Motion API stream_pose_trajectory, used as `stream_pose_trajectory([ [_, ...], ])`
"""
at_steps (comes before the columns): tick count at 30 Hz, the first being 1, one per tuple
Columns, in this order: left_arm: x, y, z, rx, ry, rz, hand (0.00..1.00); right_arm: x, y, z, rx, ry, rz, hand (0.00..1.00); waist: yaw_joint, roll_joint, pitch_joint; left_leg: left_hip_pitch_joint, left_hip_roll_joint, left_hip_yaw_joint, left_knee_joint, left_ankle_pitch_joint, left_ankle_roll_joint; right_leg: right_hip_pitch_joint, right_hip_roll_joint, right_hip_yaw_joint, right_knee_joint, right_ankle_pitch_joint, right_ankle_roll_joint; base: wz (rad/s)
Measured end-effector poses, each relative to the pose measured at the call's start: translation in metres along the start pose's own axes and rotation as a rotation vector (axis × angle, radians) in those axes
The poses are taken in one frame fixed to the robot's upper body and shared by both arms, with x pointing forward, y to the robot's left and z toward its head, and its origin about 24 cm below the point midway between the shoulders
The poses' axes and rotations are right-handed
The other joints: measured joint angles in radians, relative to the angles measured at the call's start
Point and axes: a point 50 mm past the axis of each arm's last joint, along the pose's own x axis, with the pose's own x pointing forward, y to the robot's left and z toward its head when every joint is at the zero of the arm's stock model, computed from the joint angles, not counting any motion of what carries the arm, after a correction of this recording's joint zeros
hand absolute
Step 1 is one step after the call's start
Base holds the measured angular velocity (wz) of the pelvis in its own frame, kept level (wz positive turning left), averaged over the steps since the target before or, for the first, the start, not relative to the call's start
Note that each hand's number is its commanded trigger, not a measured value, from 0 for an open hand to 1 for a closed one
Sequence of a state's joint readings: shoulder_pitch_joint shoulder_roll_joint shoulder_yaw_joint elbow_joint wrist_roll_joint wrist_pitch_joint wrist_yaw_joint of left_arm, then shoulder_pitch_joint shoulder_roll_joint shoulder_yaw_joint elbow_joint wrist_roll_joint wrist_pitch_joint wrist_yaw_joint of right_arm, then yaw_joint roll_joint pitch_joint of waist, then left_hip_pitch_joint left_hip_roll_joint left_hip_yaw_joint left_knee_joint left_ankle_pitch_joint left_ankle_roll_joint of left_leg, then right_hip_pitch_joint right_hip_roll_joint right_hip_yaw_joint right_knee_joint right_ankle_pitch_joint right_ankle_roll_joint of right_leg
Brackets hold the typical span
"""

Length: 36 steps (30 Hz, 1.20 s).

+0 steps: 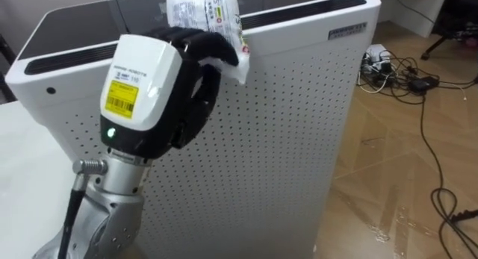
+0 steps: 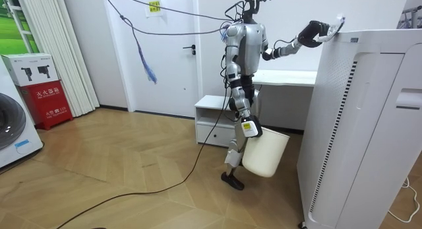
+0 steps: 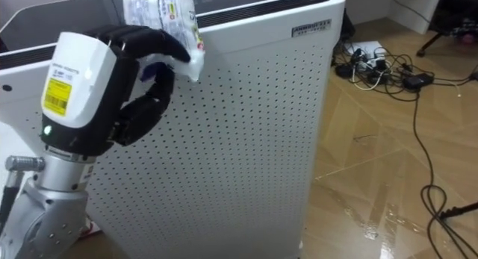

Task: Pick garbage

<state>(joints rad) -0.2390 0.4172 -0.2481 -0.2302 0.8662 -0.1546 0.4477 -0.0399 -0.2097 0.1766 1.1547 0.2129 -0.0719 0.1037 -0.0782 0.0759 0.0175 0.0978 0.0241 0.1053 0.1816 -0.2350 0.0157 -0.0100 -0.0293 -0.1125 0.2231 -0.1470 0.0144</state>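
Garbage, a crinkly white wrapper, sits top middle of the frame, pinched in the left hand above a big white machine.

The left arm comes in from 7 o'clock, forearm steep. The left hand sits at 11 o'clock, its black fingers curled round a wrapper. In the room view the robot stands upright with that arm stretched toward 2 o'clock, and the right hand hangs by its thigh.

Head stereo downward; room camera afar.
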Motion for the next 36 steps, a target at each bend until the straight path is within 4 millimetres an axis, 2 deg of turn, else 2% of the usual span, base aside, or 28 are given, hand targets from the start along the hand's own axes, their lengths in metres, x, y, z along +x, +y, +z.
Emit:
stream_pose_trajectory([
  [6,-0.001,-0.003,0.004,-0.023,-0.019,-0.013,1.0,0.001,-0.002,0.004,-0.002,-0.008,-0.009,1.0,0.004,-0.007,0.0046,0.001,-0.001,0.005,-0.002,0.0,0.0,-0.003,0.002,0.01,-0.002,0.0,0.0,-0.03],
  [11,0.0,-0.002,0.007,-0.15,0.003,0.01,1.0,0.001,-0.003,0.005,-0.026,-0.008,-0.023,1.0,0.007,-0.005,0.0032,0.001,0.0,0.003,-0.002,0.0,0.0,-0.003,0.003,0.013,-0.004,0.0,0.0,-0.01],
  [15,0.004,0.005,0.011,-0.361,0.05,0.069,1.0,0.001,-0.003,0.007,-0.033,-0.011,-0.022,1.0,0.007,-0.007,0.0007,0.001,0.0,0.001,-0.001,0.0,0.0,-0.004,0.003,0.011,-0.002,0.0,0.0,0.0],
  [21,0.012,0.013,0.024,-0.703,0.087,0.097,1.0,0.001,0.001,0.002,-0.043,0.005,-0.007,1.0,0.025,-0.024,-0.0088,0.003,0.001,0.001,-0.001,0.0,0.0,-0.002,0.001,0.006,0.001,0.0,0.0,0.0],
  [24,0.014,0.009,0.031,-0.936,0.098,0.042,1.0,0.002,0.01,0.003,-0.055,0.004,0.015,1.0,0.028,-0.043,-0.0138,0.002,0.002,-0.002,0.001,0.0,0.0,-0.001,0.001,-0.003,0.0,0.001,-0.001,0.06],
  [28,0.015,0.003,0.04,-1.144,0.064,-0.063,1.0,0.003,0.013,0.002,-0.051,0.005,0.022,1.0,0.03,-0.054,-0.0118,-0.001,0.0,0.0,0.007,0.0,0.0,0.002,-0.001,-0.003,-0.001,0.005,0.0,0.01],
  [36,0.01,-0.003,0.046,-1.249,0.021,-0.188,1.0,0.003,0.013,0.003,-0.054,0.004,0.014,1.0,0.037,-0.051,-0.0121,-0.003,0.001,0.002,0.008,0.0,0.0,-0.004,0.001,-0.002,-0.001,0.005,0.0,0.0],
])
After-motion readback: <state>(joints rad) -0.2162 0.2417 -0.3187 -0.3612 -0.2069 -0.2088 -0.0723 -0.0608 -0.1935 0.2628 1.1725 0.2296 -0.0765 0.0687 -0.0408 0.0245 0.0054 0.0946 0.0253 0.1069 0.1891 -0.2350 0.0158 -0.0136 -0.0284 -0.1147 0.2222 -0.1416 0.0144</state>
